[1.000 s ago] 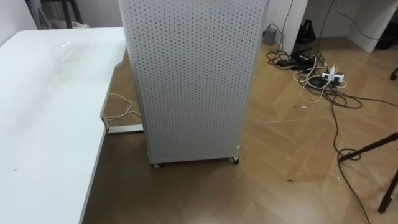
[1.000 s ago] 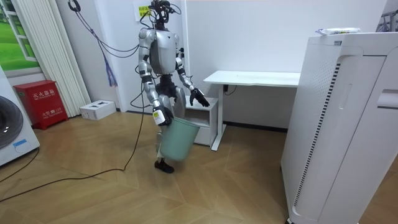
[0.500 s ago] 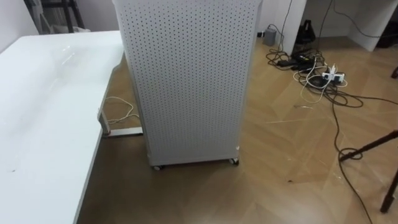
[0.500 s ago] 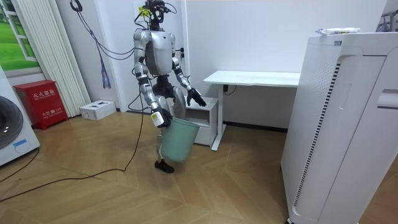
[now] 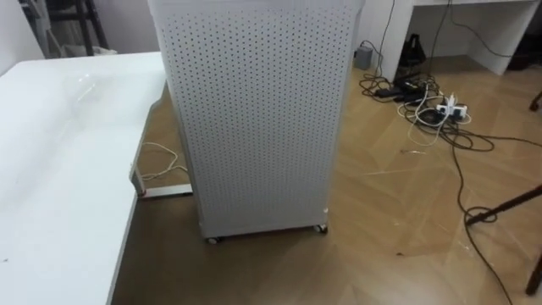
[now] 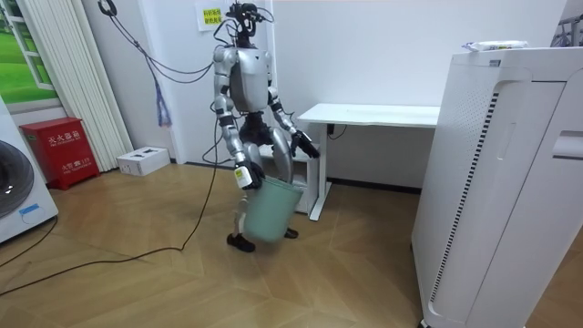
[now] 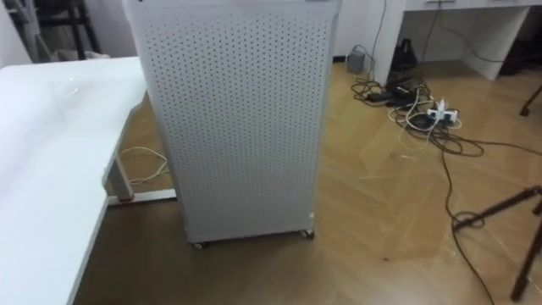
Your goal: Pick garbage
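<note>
Teal waste bin [image 6: 270, 208] hangs from the right hand [image 6: 244, 173], clenched on its rim; left hand [image 6: 306, 146] loose and free. Likely garbage, a flat wrapper [image 6: 496, 45], lies atop the tall white unit [image 6: 510, 182], well ahead.

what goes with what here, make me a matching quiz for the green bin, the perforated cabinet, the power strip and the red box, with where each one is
Things:
1. green bin
2. perforated white cabinet
3. power strip
4. red box

Places:
a. on the wooden floor among loose cables
b. hangs by its rim from the right hand
c. stands on small casters next to the white table
d. on the floor by the wall, at the room view's left

Pairs: 1-b, 2-c, 3-a, 4-d
</note>
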Controlling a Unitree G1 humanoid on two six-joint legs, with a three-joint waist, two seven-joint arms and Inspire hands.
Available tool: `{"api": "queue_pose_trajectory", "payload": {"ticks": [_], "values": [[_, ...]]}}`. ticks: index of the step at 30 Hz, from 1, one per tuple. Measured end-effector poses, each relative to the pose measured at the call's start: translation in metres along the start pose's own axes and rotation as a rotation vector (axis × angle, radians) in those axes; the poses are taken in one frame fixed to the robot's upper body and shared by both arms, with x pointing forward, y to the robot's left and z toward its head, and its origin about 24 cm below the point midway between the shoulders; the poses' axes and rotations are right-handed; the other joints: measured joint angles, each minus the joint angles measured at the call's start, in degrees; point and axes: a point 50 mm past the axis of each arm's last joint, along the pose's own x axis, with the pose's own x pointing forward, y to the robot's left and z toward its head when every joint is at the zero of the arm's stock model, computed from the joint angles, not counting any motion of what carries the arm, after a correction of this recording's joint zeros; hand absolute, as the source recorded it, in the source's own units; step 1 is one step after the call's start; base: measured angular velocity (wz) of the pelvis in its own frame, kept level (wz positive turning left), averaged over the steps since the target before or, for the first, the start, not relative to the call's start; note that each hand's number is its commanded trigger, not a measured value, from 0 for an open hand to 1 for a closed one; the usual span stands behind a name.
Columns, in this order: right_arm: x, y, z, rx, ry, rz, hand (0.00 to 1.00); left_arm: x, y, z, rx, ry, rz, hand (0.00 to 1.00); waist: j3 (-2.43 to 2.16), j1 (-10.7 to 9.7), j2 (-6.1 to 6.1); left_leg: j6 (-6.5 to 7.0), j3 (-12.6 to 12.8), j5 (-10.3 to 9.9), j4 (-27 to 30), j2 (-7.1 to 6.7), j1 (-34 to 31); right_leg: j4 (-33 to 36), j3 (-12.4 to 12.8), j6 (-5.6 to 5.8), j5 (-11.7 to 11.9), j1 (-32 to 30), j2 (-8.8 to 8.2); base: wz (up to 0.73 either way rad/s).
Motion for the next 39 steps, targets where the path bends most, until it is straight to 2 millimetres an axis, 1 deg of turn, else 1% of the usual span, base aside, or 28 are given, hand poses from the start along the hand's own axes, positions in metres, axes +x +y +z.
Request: {"api": "queue_pose_trajectory", "payload": {"ticks": [1,2,3,4,5,6,7,8,9,10,11,12,13,14,15,16,17,19,21,23,24,26,27,28,30,33,36,39], "values": [[0.001,-0.003,0.004,0.007,-0.006,-0.018,1.0,0.002,0.001,0.003,0.003,-0.009,0.001,0.0,0.14,-0.1,-0.32,0.52,0.4,-1.4,0.9,-0.9,0.3,7.2,-1.1,0.72,-0.5,-2.3,-1.42,-0.12],[0.003,-0.006,0.007,0.029,-0.011,-0.045,1.0,0.001,0.001,0.003,0.012,-0.009,-0.002,0.0,0.15,-0.4,0.17,0.96,0.8,-2.7,2.0,-0.89,0.9,15.2,-1.2,1.58,1.8,-5.8,-2.44,-0.1],[0.003,-0.008,0.008,0.045,-0.011,-0.061,1.0,0.001,0.001,0.002,0.011,-0.008,-0.002,0.0,0.13,-0.5,0.42,0.97,0.8,-3.0,2.4,-0.81,1.4,18.6,-1.1,1.88,3.6,-7.2,-2.78,0.0],[0.002,-0.011,0.006,0.071,-0.008,-0.081,1.0,0.0,0.001,0.0,0.009,-0.005,0.005,0.0,0.23,-0.7,0.32,1.17,0.8,-4.2,2.4,-0.84,3.0,24.9,-1.1,1.94,7.7,-9.7,-3.19,-0.03],[0.002,-0.012,0.008,0.078,-0.013,-0.083,1.0,-0.002,-0.001,-0.003,0.006,0.001,0.008,0.0,0.26,-0.5,0.66,1.47,0.3,-5.4,2.4,-0.66,4.2,28.8,-1.3,1.77,11.6,-11.5,-3.33,-0.07],[0.003,-0.012,0.01,0.079,-0.021,-0.082,1.0,-0.003,-0.003,-0.005,0.001,0.003,0.013,0.0,0.41,-0.4,1.44,1.19,0.0,-5.7,2.4,-0.48,4.6,29.5,-1.5,1.66,11.9,-12.2,-3.25,-0.04],[0.003,-0.011,0.014,0.08,-0.04,-0.076,1.0,-0.005,-0.006,-0.006,-0.002,0.008,0.009,0.0,0.54,-0.4,1.76,1.02,-0.2,-6.3,2.5,0.2,4.8,29.4,-2.6,1.54,10.6,-13.9,-3.28,0.15],[0.004,-0.01,0.019,0.087,-0.065,-0.075,1.0,-0.005,-0.01,-0.006,0.004,0.006,-0.003,0.0,0.88,-0.7,2.11,0.8,-1.3,-6.4,2.4,0.77,5.2,26.5,-3.8,1.24,8.6,-15.0,-3.11,0.29],[0.004,-0.011,0.02,0.092,-0.073,-0.077,1.0,-0.005,-0.011,-0.006,0.008,0.004,-0.009,0.0,1.16,-0.9,2.69,0.68,-1.8,-6.5,2.4,1.26,5.4,24.1,-4.3,1.3,8.1,-15.2,-2.8,0.4],[0.004,-0.011,0.021,0.096,-0.077,-0.078,1.0,-0.005,-0.011,-0.004,0.009,-0.004,-0.009,0.0,1.14,-1.1,3.13,0.17,-3.0,-6.8,2.1,1.98,5.7,17.3,-4.3,1.4,7.8,-15.6,-1.88,0.41],[0.004,-0.01,0.021,0.095,-0.082,-0.076,1.0,-0.004,-0.008,-0.001,0.013,-0.021,-0.003,0.0,1.09,-1.2,3.18,-0.41,-4.2,-6.9,1.6,2.36,6.2,9.3,-4.0,1.39,8.0,-15.4,-1.27,0.41],[0.004,-0.01,0.021,0.095,-0.084,-0.076,1.0,-0.003,-0.006,0.002,0.017,-0.032,0.001,0.0,1.06,-1.4,3.09,-0.68,-4.8,-6.9,1.1,2.36,6.5,4.9,-4.0,1.35,8.6,-14.9,-1.21,0.47],[0.004,-0.009,0.021,0.094,-0.086,-0.075,1.0,-0.001,-0.003,0.007,0.033,-0.057,0.004,0.0,0.95,-1.6,2.92,-1.4,-5.5,-7.1,0.5,2.36,7.4,-2.4,-3.8,2.1,14.0,-13.7,-0.63,0.59],[0.003,-0.01,0.018,0.084,-0.078,-0.078,1.0,0.001,-0.004,0.011,0.043,-0.07,-0.001,0.0,0.52,-2.1,4.0,-2.31,-6.4,-7.4,0.1,3.3,8.2,-4.3,-4.1,1.59,15.3,-12.0,0.66,0.49],[0.003,-0.01,0.018,0.081,-0.074,-0.079,1.0,0.001,-0.004,0.013,0.045,-0.079,-0.002,0.0,0.55,-1.9,3.96,-2.73,-6.7,-7.4,-0.4,3.7,8.7,-5.3,-4.2,1.35,15.4,-11.0,1.29,0.26],[0.004,-0.01,0.019,0.066,-0.073,-0.073,1.0,0.002,-0.002,0.016,0.047,-0.09,0.002,0.0,0.43,-1.8,4.56,-3.43,-7.0,-7.1,-1.4,4.24,9.8,-6.5,-4.7,0.9,15.7,-9.6,2.15,0.0],[0.005,-0.009,0.02,0.053,-0.073,-0.063,1.0,0.003,0.0,0.018,0.05,-0.099,0.007,0.0,0.45,-1.9,4.69,-4.04,-7.1,-6.8,-2.8,4.41,10.8,-7.6,-5.0,0.46,15.6,-8.5,2.69,-0.04],[0.005,-0.007,0.023,0.026,-0.082,-0.046,1.0,0.004,0.001,0.022,0.065,-0.118,0.006,0.0,0.53,-1.9,4.54,-4.72,-7.1,-6.4,-5.0,4.7,12.3,-7.6,-5.0,0.0,15.3,-8.3,3.09,-0.06],[0.006,-0.006,0.025,0.007,-0.087,-0.027,1.0,0.004,0.0,0.025,0.08,-0.132,-0.001,0.0,0.81,-1.8,3.8,-5.28,-6.8,-6.0,-7.1,5.19,13.7,-8.0,-4.8,-0.35,15.1,-8.1,3.75,-0.15],[0.006,-0.004,0.024,-0.004,-0.086,-0.013,1.0,0.004,0.0,0.024,0.079,-0.129,-0.006,0.0,0.6,-1.6,3.17,-5.44,-6.4,-6.0,-7.9,5.46,14.7,-9.0,-4.5,-0.79,14.8,-7.2,4.21,-0.15],[0.006,-0.003,0.024,-0.011,-0.086,-0.007,1.0,0.004,0.0,0.025,0.079,-0.129,-0.007,0.0,0.68,-1.6,2.9,-5.45,-6.5,-6.0,-7.9,5.56,14.7,-9.5,-4.5,-0.81,14.8,-6.9,4.35,-0.08],[0.006,-0.002,0.025,-0.023,-0.09,0.008,1.0,0.004,0.0,0.028,0.087,-0.145,-0.008,0.0,0.73,-1.9,1.99,-5.6,-6.8,-6.1,-7.9,5.82,15.0,-10.4,-4.6,-0.94,14.9,-6.2,4.67,0.0],[0.006,-0.002,0.025,-0.023,-0.092,0.009,1.0,0.004,0.0,0.029,0.086,-0.15,-0.008,0.0,0.87,-1.9,1.85,-5.62,-6.9,-6.1,-8.0,5.82,15.2,-10.5,-4.7,-0.94,14.9,-5.9,4.68,0.0],[0.006,-0.002,0.026,-0.022,-0.093,0.01,1.0,0.004,0.0,0.031,0.086,-0.16,-0.007,0.0,0.84,-2.1,1.76,-5.74,-7.1,-6.1,-8.2,5.83,15.8,-10.7,-4.7,-0.93,14.9,-5.2,4.72,0.0],[0.006,-0.002,0.026,-0.023,-0.098,0.01,1.0,0.005,0.002,0.035,0.085,-0.182,0.002,0.0,0.84,-2.0,1.86,-5.78,-7.0,-6.2,-9.1,5.99,16.7,-11.3,-4.6,-0.88,14.9,-4.7,4.92,0.0],[0.006,-0.002,0.031,-0.033,-0.124,0.012,1.0,0.004,0.012,0.049,0.093,-0.254,0.047,0.0,0.77,-2.1,2.3,-5.81,-7.0,-6.2,-9.5,6.16,16.9,-11.2,-4.5,-0.94,15.0,-4.7,5.16,-0.01],[0.006,-0.002,0.031,-0.04,-0.126,0.015,1.0,0.001,0.014,0.06,0.082,-0.314,0.072,0.0,0.59,-1.8,3.19,-5.89,-7.1,-6.2,-9.5,6.28,17.1,-10.9,-4.6,-1.08,14.9,-4.7,5.24,-0.02],[0.006,0.0,0.031,-0.054,-0.126,0.025,1.0,0.001,0.013,0.067,0.091,-0.355,0.078,0.0,0.56,-1.4,3.45,-5.9,-7.0,-6.2,-9.5,6.4,17.6,-9.8,-4.8,-1.36,14.3,-4.8,5.08,-0.03]]}}
